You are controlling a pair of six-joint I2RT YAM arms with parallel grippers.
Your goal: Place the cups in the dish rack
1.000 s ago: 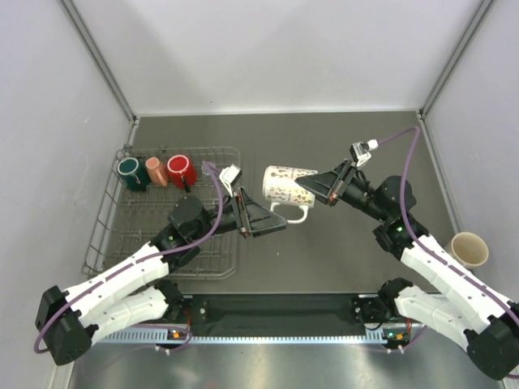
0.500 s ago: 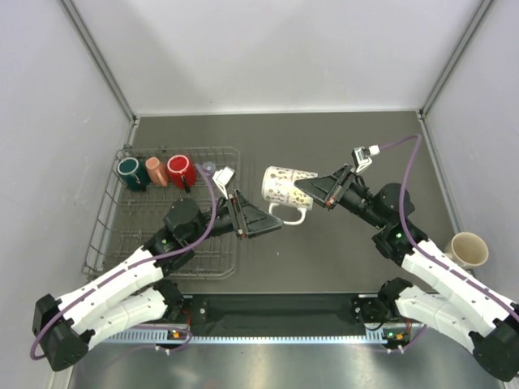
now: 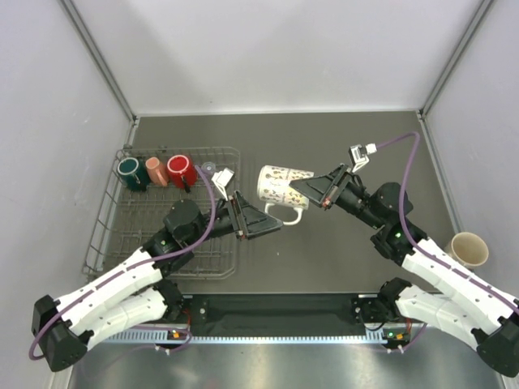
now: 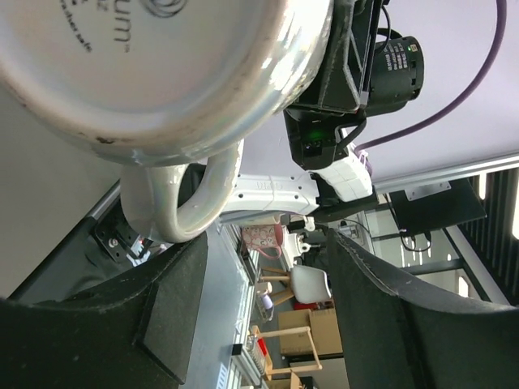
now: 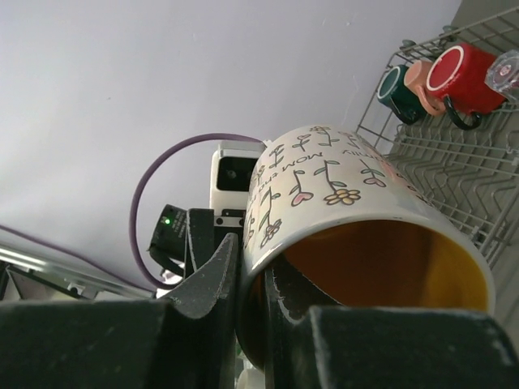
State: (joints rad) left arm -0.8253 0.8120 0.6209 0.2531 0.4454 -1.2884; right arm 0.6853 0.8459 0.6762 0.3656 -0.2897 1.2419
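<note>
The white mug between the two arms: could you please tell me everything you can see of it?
The white mug looks like glossy ceramic, printed with small flowers, hearts and lettering, orange inside, with one looped handle. It is held on its side above the dark table, mouth toward the right gripper, which pinches its rim. The open left gripper is close beside the handle; contact is unclear.
</note>
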